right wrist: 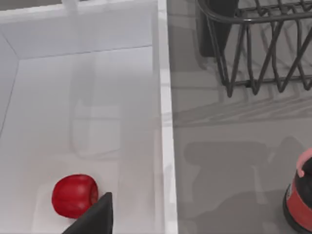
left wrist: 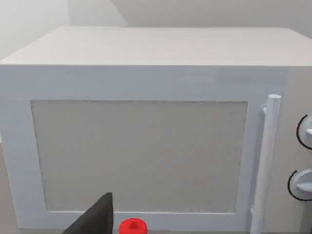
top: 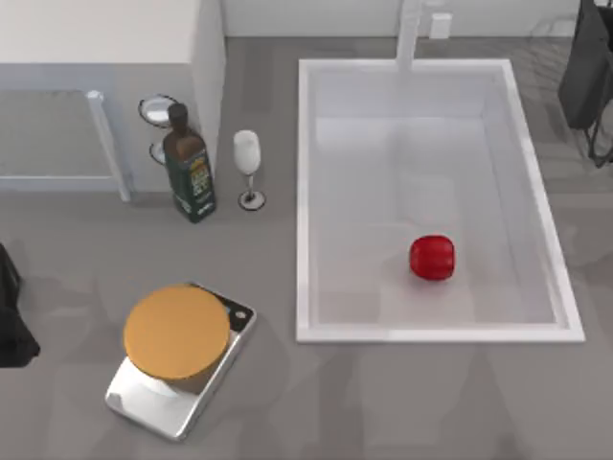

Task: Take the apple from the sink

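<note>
The apple (top: 432,258) is a glossy red fruit lying on the pale floor of the sink (top: 302,201), towards its near part. The right wrist view looks along the sink's right rim (right wrist: 165,122) and also takes in the apple (right wrist: 74,195). A dark part of my right gripper (right wrist: 93,218) juts in close beside the apple in that picture, apart from it. My left arm (top: 11,309) is parked at the table's left edge. A dark part of its gripper (left wrist: 93,219) faces the microwave.
A white microwave (top: 105,57) stands at the back left. Beside it are an oil bottle (top: 188,168) and a wine glass (top: 248,168). A scale with an orange disc (top: 177,335) sits front left. A dark wire rack (right wrist: 263,39) and a red bottle (right wrist: 298,201) stand right of the sink.
</note>
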